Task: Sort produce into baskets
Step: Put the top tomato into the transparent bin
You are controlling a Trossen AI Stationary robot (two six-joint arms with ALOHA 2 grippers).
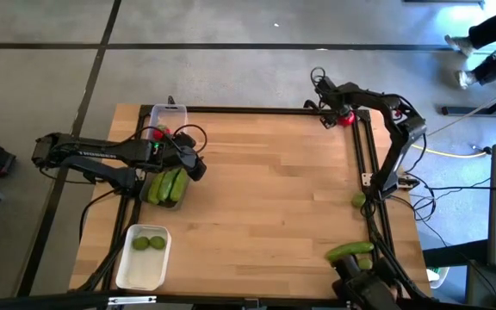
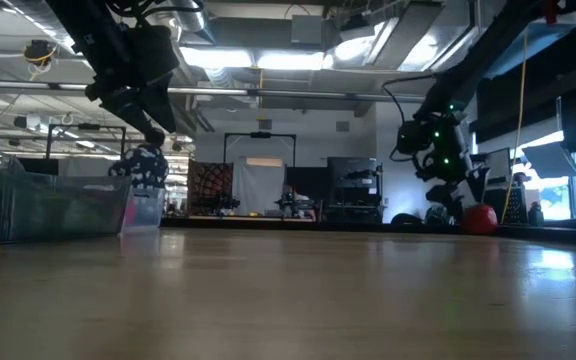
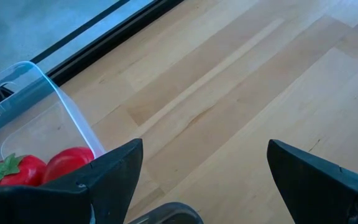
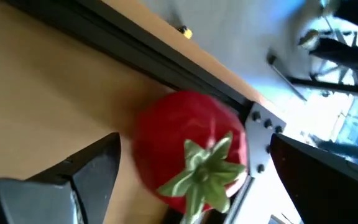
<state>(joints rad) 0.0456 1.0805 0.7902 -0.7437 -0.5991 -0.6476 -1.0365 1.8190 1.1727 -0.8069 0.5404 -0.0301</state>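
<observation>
A red tomato [image 4: 185,143] with a green top lies on the table in the far right corner, beside the black frame rail. My right gripper [image 1: 329,115] hovers open over it, one finger on either side, apart from it [image 2: 480,218]. My left gripper [image 1: 196,165] stands open and empty at the table's left, beside a clear basket [image 1: 169,186] holding cucumbers. A second clear basket [image 3: 36,106] at the far left holds two tomatoes [image 3: 42,167]. The white basket [image 1: 143,257] at the near left holds two limes.
A lime [image 1: 357,200] and a cucumber [image 1: 350,250] lie along the table's right edge. The black frame rail [image 4: 166,53] runs close behind the corner tomato. The wide middle of the wooden table [image 1: 274,198] is bare. A person's legs [image 1: 480,39] show beyond the far right.
</observation>
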